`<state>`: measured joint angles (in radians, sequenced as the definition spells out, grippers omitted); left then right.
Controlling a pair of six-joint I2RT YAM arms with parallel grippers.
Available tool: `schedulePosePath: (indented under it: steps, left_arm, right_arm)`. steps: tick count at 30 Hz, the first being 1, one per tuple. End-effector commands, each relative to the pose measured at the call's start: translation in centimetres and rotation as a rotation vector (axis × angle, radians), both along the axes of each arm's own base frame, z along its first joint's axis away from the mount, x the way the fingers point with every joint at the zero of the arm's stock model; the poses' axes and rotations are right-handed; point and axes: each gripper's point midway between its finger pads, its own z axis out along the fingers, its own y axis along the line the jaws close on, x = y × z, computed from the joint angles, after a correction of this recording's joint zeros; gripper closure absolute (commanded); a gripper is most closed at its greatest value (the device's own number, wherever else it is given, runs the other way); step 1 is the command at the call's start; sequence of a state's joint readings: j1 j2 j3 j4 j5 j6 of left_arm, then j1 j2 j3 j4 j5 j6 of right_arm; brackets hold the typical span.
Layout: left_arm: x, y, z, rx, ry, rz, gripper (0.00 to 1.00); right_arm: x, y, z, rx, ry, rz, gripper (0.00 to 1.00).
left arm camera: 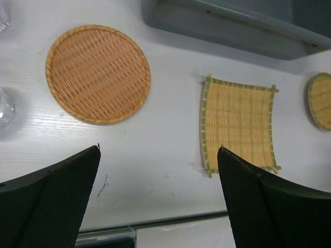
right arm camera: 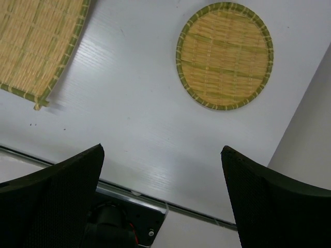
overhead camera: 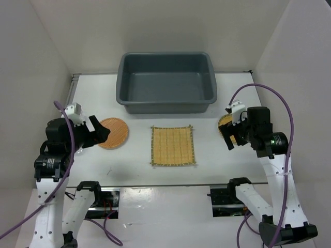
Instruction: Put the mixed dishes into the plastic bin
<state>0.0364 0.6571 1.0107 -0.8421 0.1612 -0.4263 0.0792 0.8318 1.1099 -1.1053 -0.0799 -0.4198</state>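
Observation:
The dark grey-blue plastic bin stands empty at the back middle; its near wall shows in the left wrist view. A round orange woven plate lies at the left. The square yellow mat lies in the middle. A tan plate with a green rim lies at the right, mostly hidden behind my right gripper in the top view. Clear cups show at the left wrist view's left edge. My left gripper hovers open beside the orange plate. My right gripper hovers open near the tan plate.
White walls enclose the table on the left, back and right; the right wall is close to the tan plate. A metal strip runs along the table's near edge, with the arm bases below it.

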Motion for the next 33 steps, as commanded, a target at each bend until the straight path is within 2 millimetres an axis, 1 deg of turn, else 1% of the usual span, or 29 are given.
schedulePosePath:
  steps: [1,2,3,4,5,6,7,8,9,10,11,12,13,14,15,16,17,19,20,22,23,24,25,26,28,30,32,33]
  left_arm:
    - [1.1,-2.2,0.9,-0.075,-0.014,-0.098,0.0]
    - [1.2,-3.5,0.4,-0.124,0.028,-0.169,0.0]
    - [1.9,-4.8,-1.6,-0.149,0.119,-0.223,0.0]
    - [2.0,-5.6,-2.6,-0.177,0.173,-0.239,0.0]
    - [2.1,-7.0,-3.2,-0.199,0.206,-0.273,0.0]
    - [2.6,-7.7,-4.6,-0.205,0.259,-0.276,0.0]
    - [2.7,-8.2,-5.2,-0.208,0.275,-0.278,0.0]
    - [3.0,-8.4,-5.5,-0.203,0.27,-0.263,0.0]
    - [3.6,-9.9,-5.2,-0.243,0.237,-0.278,0.0]
    - [3.4,-10.4,-6.6,-0.264,0.26,-0.277,0.0]
    - [4.2,-11.2,-6.3,-0.289,0.217,-0.286,0.0]
    - [4.2,-11.9,-7.3,-0.319,0.25,-0.275,0.0]
    - [3.8,-12.9,-8.1,-0.322,0.275,-0.301,0.0]
    - [3.9,-13.5,-8.8,-0.326,0.286,-0.312,0.0]
    - [3.8,-14.4,-9.8,-0.34,0.333,-0.336,0.0]
    - [3.2,-15.3,-10.7,-0.337,0.366,-0.369,0.0]
    - [3.1,-15.8,-12.2,-0.325,0.418,-0.377,0.0]
    - [2.7,-17.2,-13.2,-0.313,0.462,-0.396,0.0]
    - [3.0,-18.0,-13.9,-0.314,0.474,-0.405,0.0]
    - [3.3,-19.1,-14.4,-0.335,0.483,-0.406,0.0]
    - [3.6,-19.8,-15.0,-0.342,0.49,-0.41,0.0]
    - [3.6,-19.8,-15.7,-0.347,0.508,-0.398,0.0]
    - [3.6,-20.1,-16.4,-0.373,0.524,-0.385,0.0]
    - [3.6,-20.1,-16.7,-0.384,0.522,-0.379,0.0]
    - [3.5,-20.4,-17.0,-0.42,0.52,-0.371,0.0]
    - [2.8,-20.1,-18.1,-0.416,0.534,-0.367,0.0]
    - [2.9,-20.3,-18.4,-0.418,0.53,-0.363,0.0]
    - [2.7,-20.2,-19.0,-0.414,0.541,-0.36,0.0]
  right_arm:
    - [0.8,1.3,-0.9,-0.014,0.037,0.094,0.02]
    - [1.0,2.5,-1.4,-0.016,0.046,0.146,0.02]
    - [1.5,2.9,-2.0,-0.028,0.072,0.164,0.02]
    - [1.9,3.3,-2.3,-0.042,0.078,0.195,0.02]
    - [2.9,3.4,-1.9,-0.06,0.051,0.202,0.02]
    - [3.8,3.3,-1.7,-0.069,0.038,0.193,0.02]
    - [4.8,3.6,-2.1,-0.082,0.053,0.194,0.02]
    - [6.1,4.0,-2.0,-0.063,0.036,0.174,0.02]
    - [6.7,4.5,-2.3,-0.035,0.053,0.165,0.02]
    - [6.8,5.3,-3.3,-0.008,0.094,0.193,0.02]
    - [7.0,7.3,-4.6,0.071,0.168,0.242,0.02]
    - [7.4,8.3,-5.0,0.117,0.183,0.256,0.02]
    - [7.7,9.3,-5.4,0.175,0.205,0.253,0.02]
    - [8.3,10.6,-6.0,0.249,0.221,0.279,0.02]
    - [8.4,11.2,-6.5,0.287,0.236,0.275,0.02]
    - [8.2,11.7,-7.1,0.342,0.267,0.25,0.02]
    - [8.2,12.8,-7.7,0.403,0.302,0.267,0.02]
    - [7.4,13.6,-9.1,0.484,0.378,0.226,0.02]
    - [7.3,14.4,-9.5,0.533,0.405,0.237,0.02]
    - [7.3,14.7,-10.2,0.59,0.445,0.197,0.02]
    - [6.9,15.1,-10.6,0.624,0.481,0.173,0.02]
    - [7.0,15.4,-10.6,0.644,0.493,0.169,0.02]
    - [6.9,15.5,-11.3,0.655,0.513,0.146,0.02]
    - [6.6,15.4,-11.5,0.659,0.528,0.132,0.02]
    - [7.2,15.2,-12.6,0.644,0.528,0.093,0.02]
    - [6.9,15.2,-13.5,0.659,0.562,0.053,0.02]
    - [7.2,15.4,-13.9,0.679,0.574,0.02,0.02]
    - [7.0,15.5,-14.3,0.693,0.598,-0.014,0.02]
